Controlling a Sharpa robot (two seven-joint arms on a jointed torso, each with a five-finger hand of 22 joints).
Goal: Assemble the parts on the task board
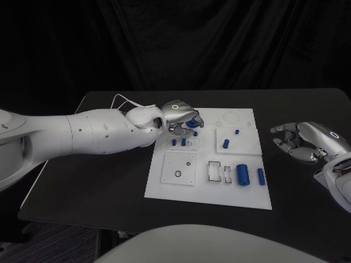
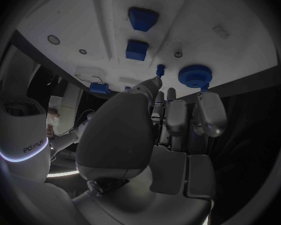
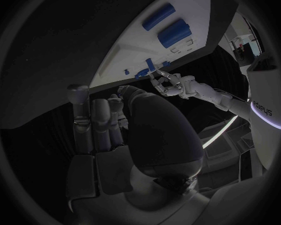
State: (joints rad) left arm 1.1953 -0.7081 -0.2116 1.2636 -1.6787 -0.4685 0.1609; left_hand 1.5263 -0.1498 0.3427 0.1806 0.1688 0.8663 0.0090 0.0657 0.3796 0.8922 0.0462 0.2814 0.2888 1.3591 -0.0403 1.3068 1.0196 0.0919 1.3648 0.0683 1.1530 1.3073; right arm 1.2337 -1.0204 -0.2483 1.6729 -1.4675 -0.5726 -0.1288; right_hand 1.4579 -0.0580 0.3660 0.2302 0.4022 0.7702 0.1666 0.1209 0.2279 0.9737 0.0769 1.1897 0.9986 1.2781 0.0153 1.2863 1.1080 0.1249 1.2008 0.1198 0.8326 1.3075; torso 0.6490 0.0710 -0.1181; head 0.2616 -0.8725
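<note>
The white task board (image 1: 207, 181) lies in the middle of the table. My left hand (image 1: 179, 116) hovers over its far left corner, beside a blue gear (image 1: 191, 124) (image 2: 195, 75). In the left wrist view my thumb tip and a fingertip (image 2: 203, 92) lie close to a small blue peg (image 2: 159, 70) next to the gear; I cannot tell whether the peg is pinched. Two short pegs (image 1: 179, 142) stand nearer on the board. My right hand (image 1: 306, 141) hangs off the board's right edge, fingers loosely bent and apart, holding nothing.
A thick blue cylinder (image 1: 242, 173) and a slimmer one (image 1: 261, 175) lie near the board's right front. Two small blue pieces (image 1: 226, 144) (image 1: 236, 131) sit mid-board. A square plate with a ring (image 1: 179, 167) is at the board's left front.
</note>
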